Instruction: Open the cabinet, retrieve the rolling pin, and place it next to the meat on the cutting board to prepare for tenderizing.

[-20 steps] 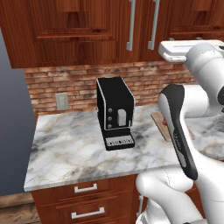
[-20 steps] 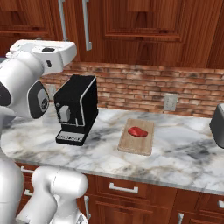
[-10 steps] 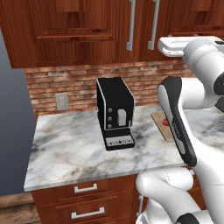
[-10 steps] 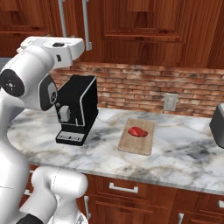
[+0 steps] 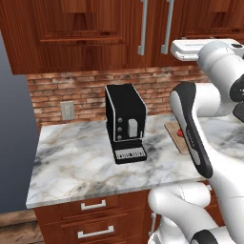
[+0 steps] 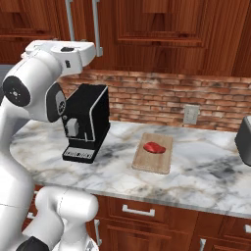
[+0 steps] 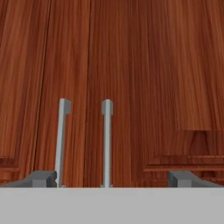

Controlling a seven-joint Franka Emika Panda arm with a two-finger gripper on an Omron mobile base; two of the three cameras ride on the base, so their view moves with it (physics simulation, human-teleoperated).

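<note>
The cabinet (image 5: 95, 28) hangs closed above the counter, its two silver bar handles (image 5: 142, 28) side by side where the doors meet. My gripper (image 7: 112, 179) is raised in front of the doors and faces them. It is open, with nothing between its fingertips (image 7: 41, 178), and both handles (image 7: 106, 144) stand a little left of centre in the hand view. The white hand (image 6: 73, 49) sits about level with the handles' lower ends. The cutting board (image 6: 153, 153) lies on the marble counter with the red meat (image 6: 154, 147) on it. The rolling pin is out of view.
A black coffee machine (image 6: 86, 122) stands on the counter left of the board. A dark appliance (image 6: 244, 139) sits at the counter's right end. A brick wall with an outlet (image 6: 191, 113) runs behind. Drawer units (image 5: 93, 205) lie below the counter.
The hand has risen slightly and moved closer to the cabinet's handles. The gripper has stayed open, and nothing on the counter has moved.
</note>
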